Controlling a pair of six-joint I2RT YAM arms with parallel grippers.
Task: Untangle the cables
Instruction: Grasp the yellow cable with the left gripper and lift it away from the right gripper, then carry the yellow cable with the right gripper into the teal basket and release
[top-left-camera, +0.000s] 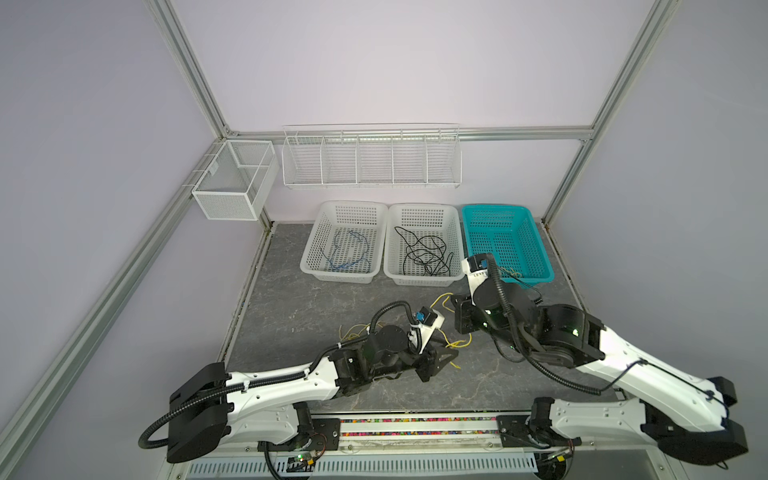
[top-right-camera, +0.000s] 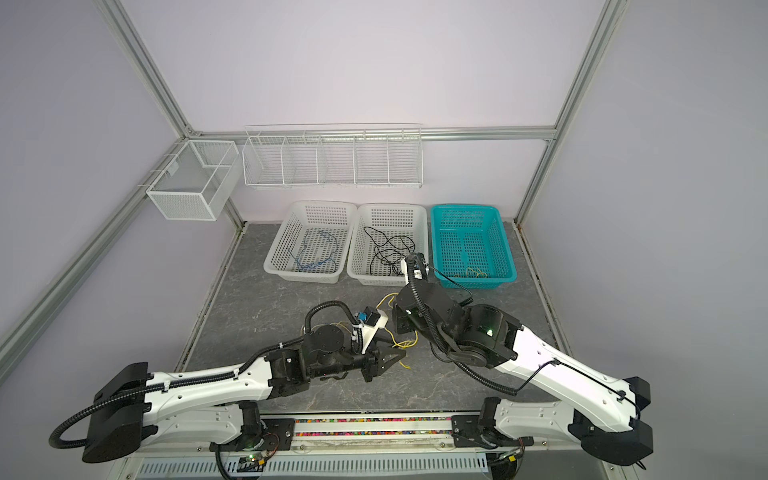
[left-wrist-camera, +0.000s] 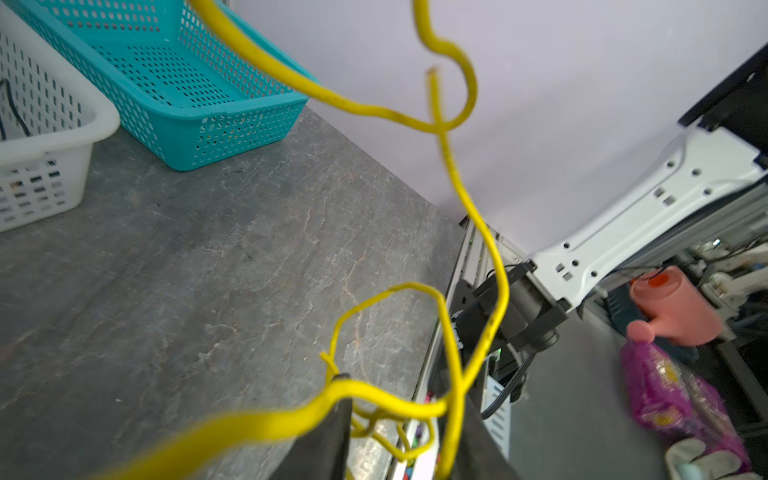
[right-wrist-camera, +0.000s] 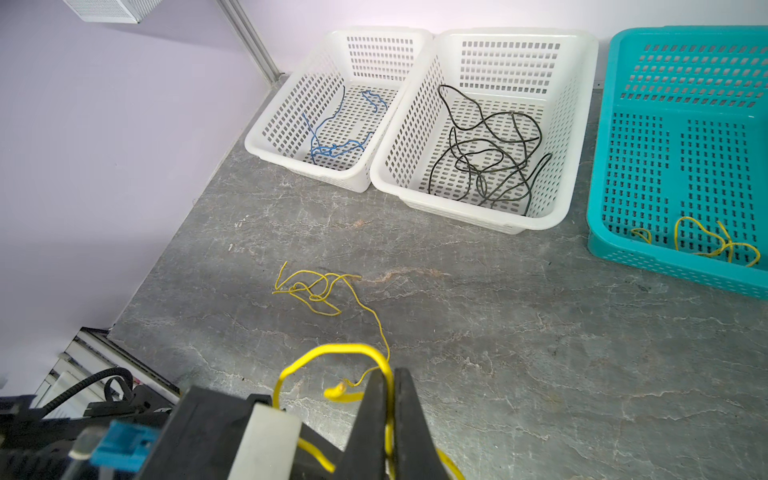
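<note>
Grey desk (right-wrist-camera: 498, 332) | step: teasing yellow cable (right-wrist-camera: 332, 347) apart | right end effector (right-wrist-camera: 388, 374) clamps it; left end effector (left-wrist-camera: 399, 395) straddles strands (grip unclear) | next: slow opposing pull.

Pale lilac walls (top-left-camera: 395, 62) on three sides; aluminium frame posts (top-left-camera: 189, 66) at 11 and 1 o'clock. Grey marbled tabletop (top-left-camera: 299, 316). White wire rack (top-left-camera: 371, 160) on back wall, 12 o'clock; white mesh box (top-left-camera: 232, 183) at 10 o'clock. Soft, even light

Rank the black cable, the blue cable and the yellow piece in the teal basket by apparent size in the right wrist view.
Largest: the black cable, clearly the widest sprawl.
Then the blue cable and the yellow piece in the teal basket: about alike, so unranked.
</note>
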